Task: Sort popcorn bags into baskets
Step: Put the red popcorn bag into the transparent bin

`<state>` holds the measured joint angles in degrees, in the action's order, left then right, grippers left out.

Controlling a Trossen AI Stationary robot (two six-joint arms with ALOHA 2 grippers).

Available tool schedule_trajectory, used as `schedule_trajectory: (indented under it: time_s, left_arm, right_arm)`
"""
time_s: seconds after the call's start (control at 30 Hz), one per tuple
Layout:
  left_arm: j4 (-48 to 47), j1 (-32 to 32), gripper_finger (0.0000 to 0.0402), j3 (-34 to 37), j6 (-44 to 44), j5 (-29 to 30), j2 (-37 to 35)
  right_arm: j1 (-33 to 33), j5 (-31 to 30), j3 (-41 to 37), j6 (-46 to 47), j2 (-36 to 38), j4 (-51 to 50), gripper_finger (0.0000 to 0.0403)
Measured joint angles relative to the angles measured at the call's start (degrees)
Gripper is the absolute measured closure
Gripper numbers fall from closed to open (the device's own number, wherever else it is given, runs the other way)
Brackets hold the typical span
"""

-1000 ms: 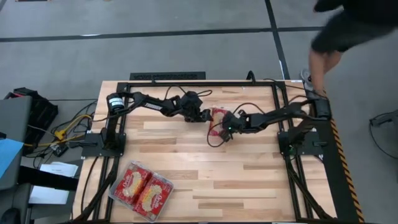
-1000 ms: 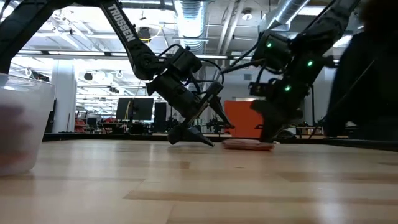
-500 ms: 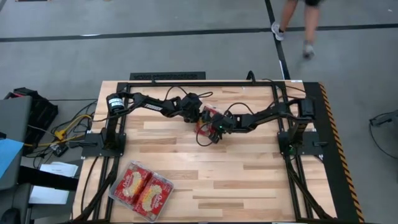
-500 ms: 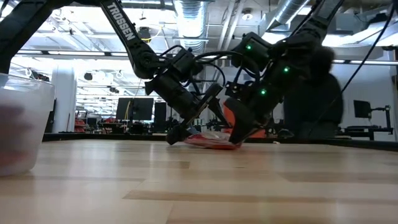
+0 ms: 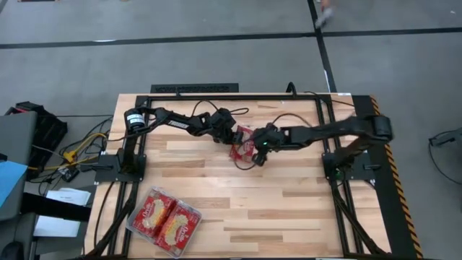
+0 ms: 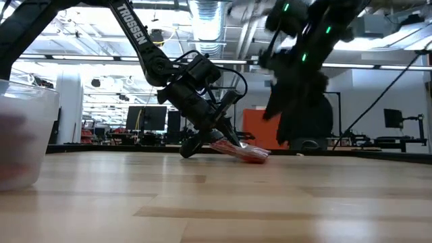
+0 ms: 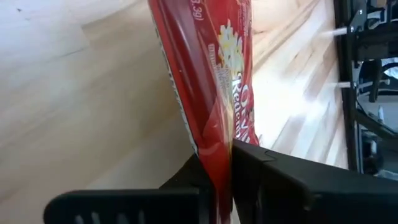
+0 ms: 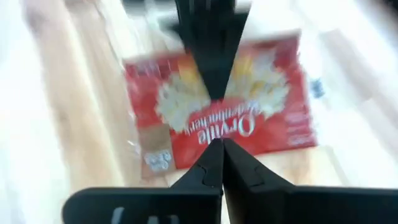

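Since a second ago, the left hand has pinched the popcorn bag end-on; the right hand, fingers together, has lifted clear above it.

One popcorn bag is lying mid-surface betw. my two arms, tilting off the wood; tray w/ two bags is sitting at front-left corner.

My right wrist view is smeared; the popcorn bag label is barely legible. Low view: clear tray cut off at nine o'clock, contents a blur. Right gripper is motion-blurred there; I can't read its fingers.
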<state>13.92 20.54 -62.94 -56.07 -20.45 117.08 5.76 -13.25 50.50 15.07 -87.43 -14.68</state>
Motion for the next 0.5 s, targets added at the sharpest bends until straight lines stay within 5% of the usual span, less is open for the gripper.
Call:
schedule_trajectory:
  time_s: [0.17,0.3,0.5]
  left_arm:
    - [-1.76,-0.06,0.0392,0.37,-1.47,-11.27,-2.01]
    - [-8.71,-2.25,0.0394,0.29,0.67,-20.74,-11.2]
    - [-35.58,-9.94,0.0393,0.31,6.19,-11.4,-32.22]
  right_arm:
    - [-1.11,-2.48,0.08,0.0,12.19,-8.12,0.0378]
    - [-1.81,-6.98,0.12,-0.13,20.65,-15.52,0.0388]
    - [-2.37,-11.05,0.06,2.27,28.0,-25.58,0.0386]
